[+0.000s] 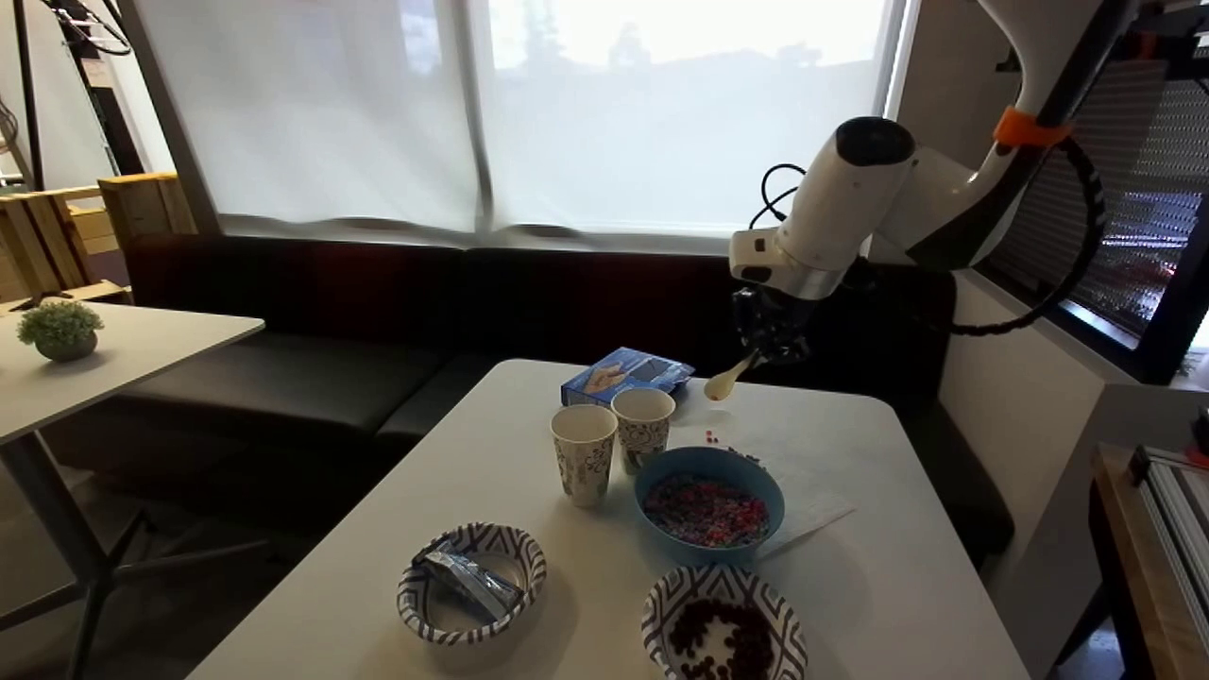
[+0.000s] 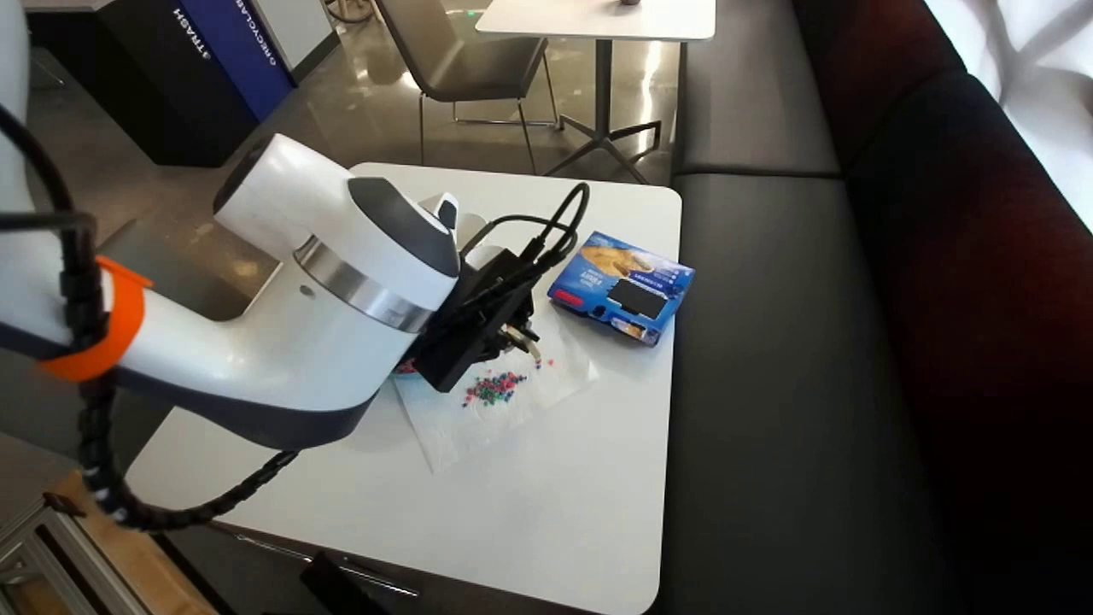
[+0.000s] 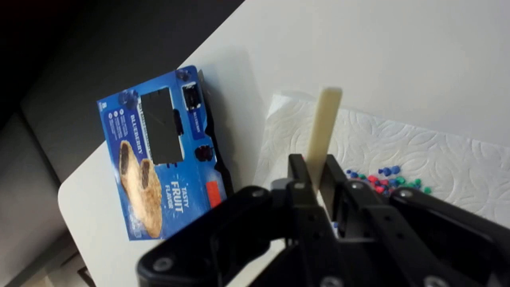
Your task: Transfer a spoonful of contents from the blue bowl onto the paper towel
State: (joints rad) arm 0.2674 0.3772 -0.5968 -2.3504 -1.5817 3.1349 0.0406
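My gripper (image 3: 312, 171) is shut on the handle of a pale spoon (image 3: 323, 123). In an exterior view the gripper (image 1: 770, 345) holds the spoon (image 1: 725, 382) tilted, its bowl end down, above the far part of the table. No bits can be made out on the spoon. The blue bowl (image 1: 694, 550) holds pinkish-red and bluish contents (image 1: 708, 510); elsewhere the arm mostly hides it. The paper towel (image 2: 452, 427) lies flat beside the bowl. A small pile of red, blue and green bits (image 2: 493, 389) lies on it, also seen in the wrist view (image 3: 382, 184).
A blue carton (image 2: 623, 289) lies near the table edge by the bench. Two paper cups, a near one (image 1: 586, 453) and a far one (image 1: 644, 420), stand beside the blue bowl. A grey-and-white bowl (image 1: 411, 604) holds wrapped packets. A patterned bowl (image 1: 659, 604) holds dark contents.
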